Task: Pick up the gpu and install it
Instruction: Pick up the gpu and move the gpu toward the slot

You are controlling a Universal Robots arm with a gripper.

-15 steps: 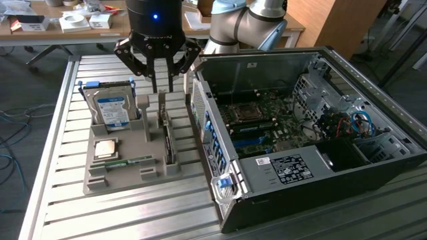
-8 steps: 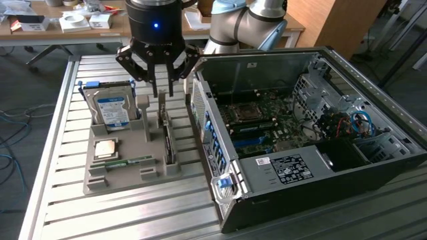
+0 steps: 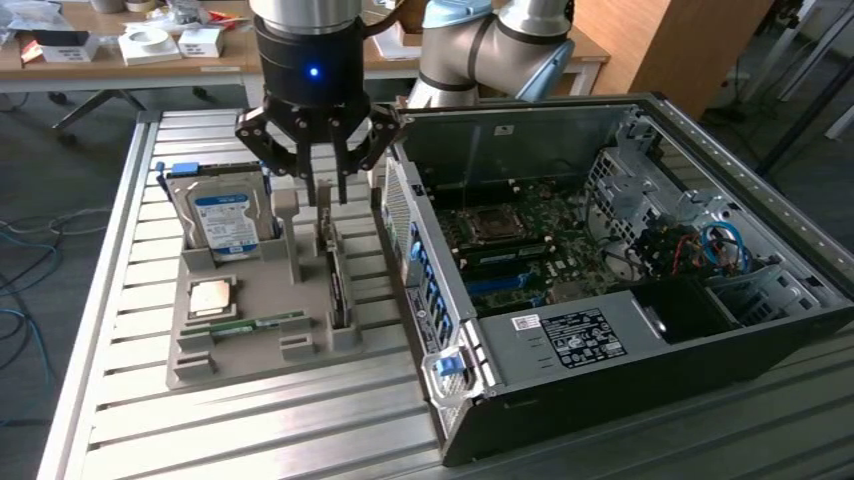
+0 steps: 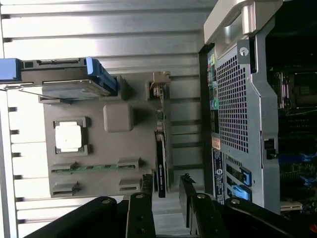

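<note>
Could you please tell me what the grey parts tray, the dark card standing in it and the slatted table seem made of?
The grey moulded parts tray looks like matte plastic: dull, uniform. The thin dark gpu card appears to be circuit board. The pale slatted table seems brushed aluminium, given its sheen.

Wrist view shows the gpu (image 4: 161, 168) edge-on, faces hidden; case label (image 3: 581, 340) unreadable.
</note>
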